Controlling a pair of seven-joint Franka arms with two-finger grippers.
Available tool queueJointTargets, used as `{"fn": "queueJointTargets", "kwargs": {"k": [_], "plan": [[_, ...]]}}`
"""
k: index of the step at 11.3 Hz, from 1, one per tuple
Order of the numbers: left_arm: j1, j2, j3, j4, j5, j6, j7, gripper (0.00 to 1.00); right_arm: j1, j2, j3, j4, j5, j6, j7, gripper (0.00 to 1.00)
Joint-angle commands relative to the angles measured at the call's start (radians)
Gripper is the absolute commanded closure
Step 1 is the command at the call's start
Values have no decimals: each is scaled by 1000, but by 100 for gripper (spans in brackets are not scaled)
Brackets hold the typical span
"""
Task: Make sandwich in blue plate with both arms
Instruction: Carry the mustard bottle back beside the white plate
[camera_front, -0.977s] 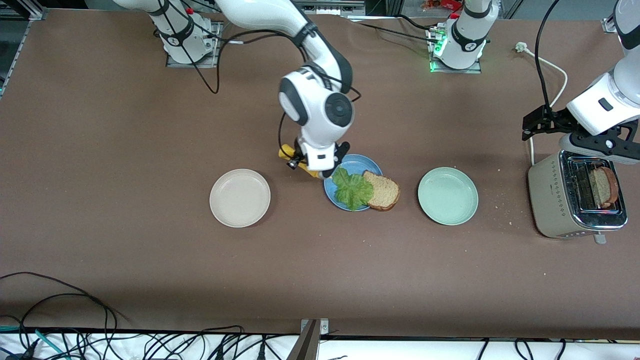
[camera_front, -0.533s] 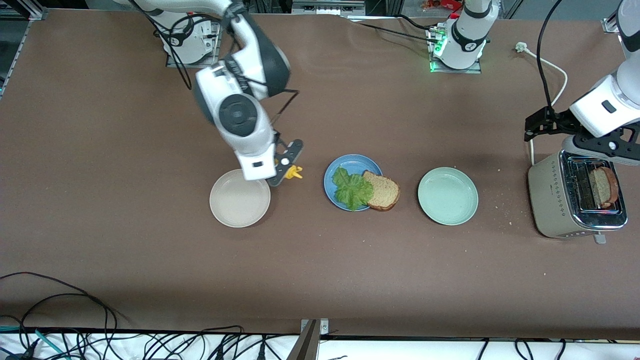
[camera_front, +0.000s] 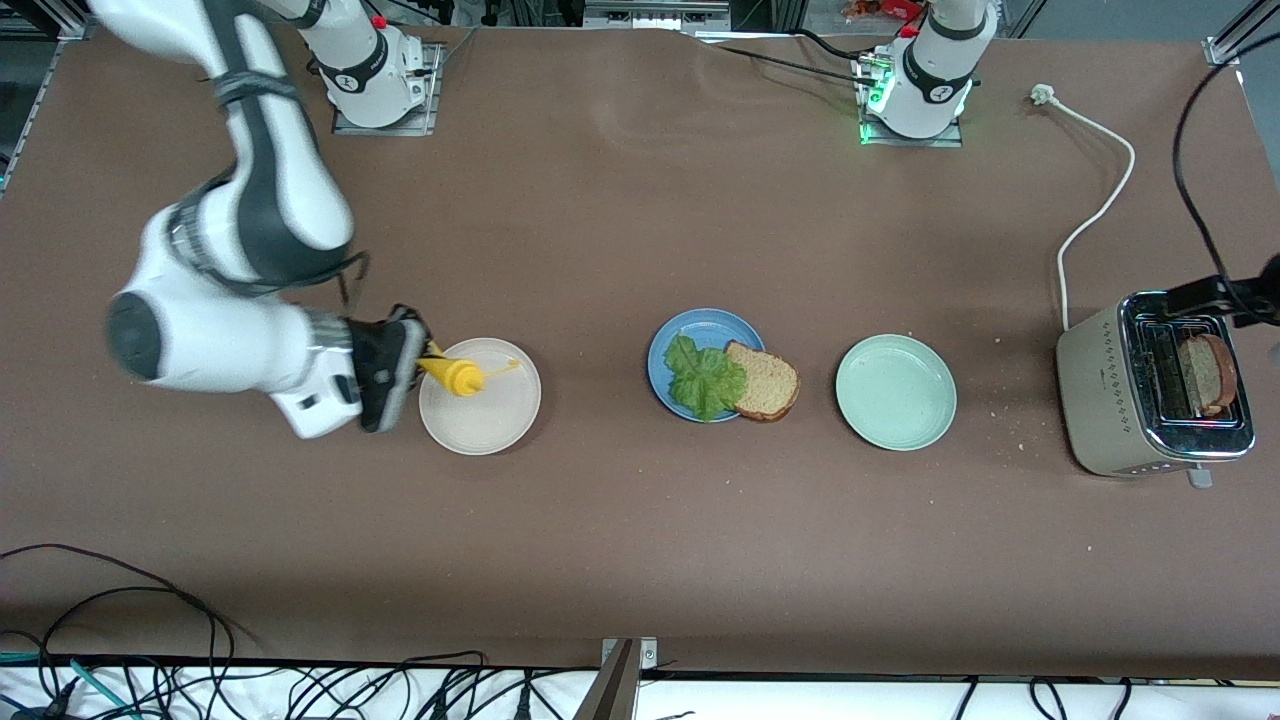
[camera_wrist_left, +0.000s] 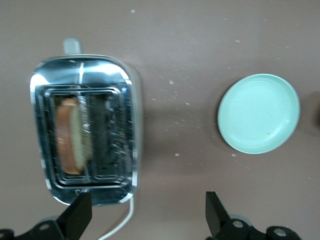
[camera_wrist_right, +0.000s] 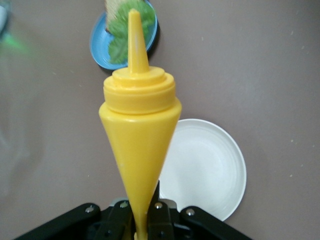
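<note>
1. Row nearest the camera, right arm's end: the right gripper (camera_front: 424, 358) now hangs over the edge of the cream plate (camera_front: 495, 432), its fingers clamped narrow on the base of the yellow bottle (camera_front: 458, 376). The nozzle points toward the blue plate (camera_front: 712, 320).
2. Change: a second ago this gripper held the bottle at the blue plate. It has since swung away toward the right arm's end of the table. Judgement: the sauce step looks over, and the bottle is being parked.
3. Middle of the row: the blue plate has not moved. It carries the lettuce (camera_front: 706, 382) and one bread slice (camera_front: 768, 382), which overhangs the rim toward the green plate (camera_front: 896, 392). The green plate lies bare.
4. Left arm's end: the toaster (camera_front: 1100, 400) holds the second slice (camera_front: 1206, 374), raised in one slot.
5. Change: the left gripper (camera_wrist_left: 147, 221), fingers spread wide and empty, has moved lower over the toaster. Judgement: the top slice is not yet fetched, so the sandwich is unfinished.
6. Farthest: both arm bases.
7. Count: three plates, two slices, one lettuce leaf, one bottle, one toaster, two arms.
</note>
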Motion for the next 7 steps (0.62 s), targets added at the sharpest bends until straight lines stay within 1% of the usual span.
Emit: {"fn": "queueJointTargets", "kwargs": {"k": [1,2,3,4,5,6,7], "plan": [[64,162,4,159,89,38,112,0,-238,67,81,-12,220,-86,-344,100],[81,185,6,156,105,87,112,0,-290,98,81,-11,289,-132,-421,100],[92,214,6,153,106,127,110,0,-316,125,81,-11,338,-145,-518,100],[103,244,7,147,106,146,106,1,-341,159,80,-9,364,-163,-610,100],[110,261,7,141,108,146,100,6,-361,197,78,-5,386,-192,-684,100],[109,262,9,119,138,145,100,14,-381,230,75,-3,394,-206,-750,100],[104,262,9,104,181,135,101,24,-413,274,78,23,392,-209,-819,100]]}}
